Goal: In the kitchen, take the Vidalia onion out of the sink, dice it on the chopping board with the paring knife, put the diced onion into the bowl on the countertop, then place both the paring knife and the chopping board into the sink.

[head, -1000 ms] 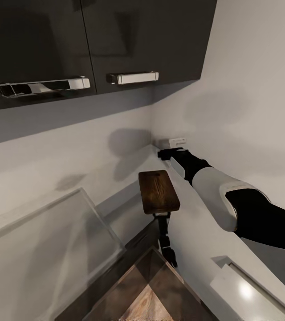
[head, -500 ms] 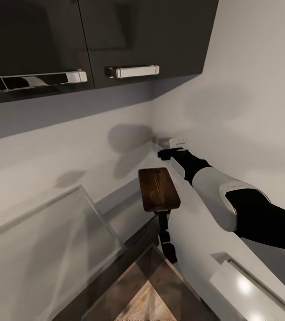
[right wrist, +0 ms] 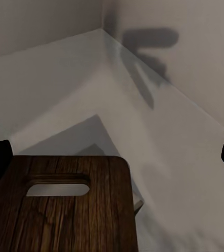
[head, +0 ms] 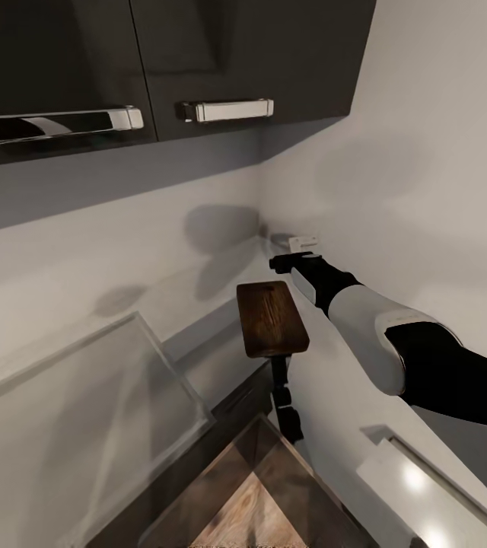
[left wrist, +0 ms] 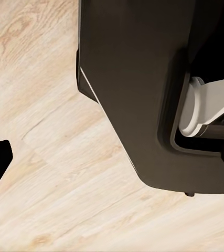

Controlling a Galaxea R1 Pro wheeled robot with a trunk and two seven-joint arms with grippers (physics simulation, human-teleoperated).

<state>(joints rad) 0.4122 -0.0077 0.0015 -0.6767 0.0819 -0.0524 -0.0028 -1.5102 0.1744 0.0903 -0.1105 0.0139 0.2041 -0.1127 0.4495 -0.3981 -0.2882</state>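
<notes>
Cabinet handles (head: 227,110) drifted with camera, chopping board (head: 272,319) on the counter beside right arm (head: 365,323), walls close, grip unclear

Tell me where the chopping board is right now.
In the head view the chopping board is resting on the counter near the centre, in front of the white wall corner, below the dark upper cabinets and just left of the right arm.

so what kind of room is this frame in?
Probably a kitchen corner. Dark wall cabinets with chrome bar handles hang above pale walls, there is wood flooring below, and a dark wooden chopping board is resting on the counter.
</notes>
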